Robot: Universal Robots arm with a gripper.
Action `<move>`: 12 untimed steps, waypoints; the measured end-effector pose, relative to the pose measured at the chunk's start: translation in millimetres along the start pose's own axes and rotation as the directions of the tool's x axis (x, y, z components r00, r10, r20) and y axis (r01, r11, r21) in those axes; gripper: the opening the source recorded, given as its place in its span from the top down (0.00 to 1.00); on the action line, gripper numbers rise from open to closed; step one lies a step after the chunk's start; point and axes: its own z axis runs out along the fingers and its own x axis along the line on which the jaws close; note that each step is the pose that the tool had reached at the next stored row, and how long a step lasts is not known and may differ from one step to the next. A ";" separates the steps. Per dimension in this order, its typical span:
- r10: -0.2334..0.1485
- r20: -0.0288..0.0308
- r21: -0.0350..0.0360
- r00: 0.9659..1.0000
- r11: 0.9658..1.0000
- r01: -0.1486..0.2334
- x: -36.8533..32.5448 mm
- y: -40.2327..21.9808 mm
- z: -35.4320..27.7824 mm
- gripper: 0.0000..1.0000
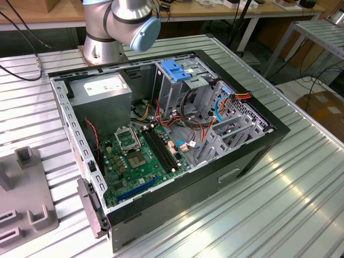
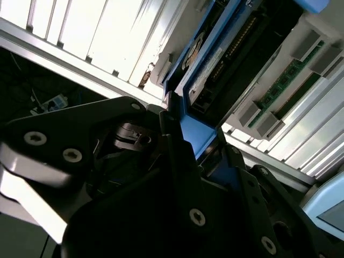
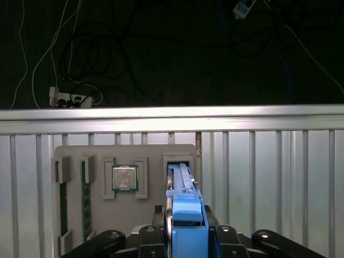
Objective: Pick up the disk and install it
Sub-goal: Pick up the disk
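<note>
Here's the disk [image 3: 185,209], a flat grey-metal hard drive with blue plastic side rails. It stands on edge, and its far end is down at the narrow slot of the pale grey moulded holder tray [image 3: 153,156]. I cannot tell whether it rests in that slot or is just clear of it. My claw [image 3: 188,232] has it: in both wrist views a black finger presses on each side of the near blue rail, clamped on the drive. In the second wrist view the disk [image 2: 212,70] runs away from my claw [image 2: 196,129] edge-on, with its dark connector side and a strip of white label showing.

On the same tray, a square silver processor chip [image 3: 124,178] sits in its own pocket one bay over from the disk's slot. Beyond that, a thin green memory stick [image 3: 85,193] lies in a long groove. The tray lies on the ribbed aluminium table [image 3: 269,177], close to its edge. Past the edge, on the dark floor, are loose cables and a white power strip [image 3: 67,98].

In the exterior view, the open black computer case [image 1: 252,156] lies on its side on that table. Inside it are the green motherboard [image 1: 140,161], the grey power-supply box with a white label [image 1: 102,88] and the metal cage with a blue plastic top [image 1: 177,70]. My silver arm with its blue joint cap [image 1: 121,24] rises behind the case.
</note>
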 end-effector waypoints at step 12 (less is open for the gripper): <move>0.000 0.000 0.000 1.000 1.000 0.000 0.3 -0.2 -11.9 0.63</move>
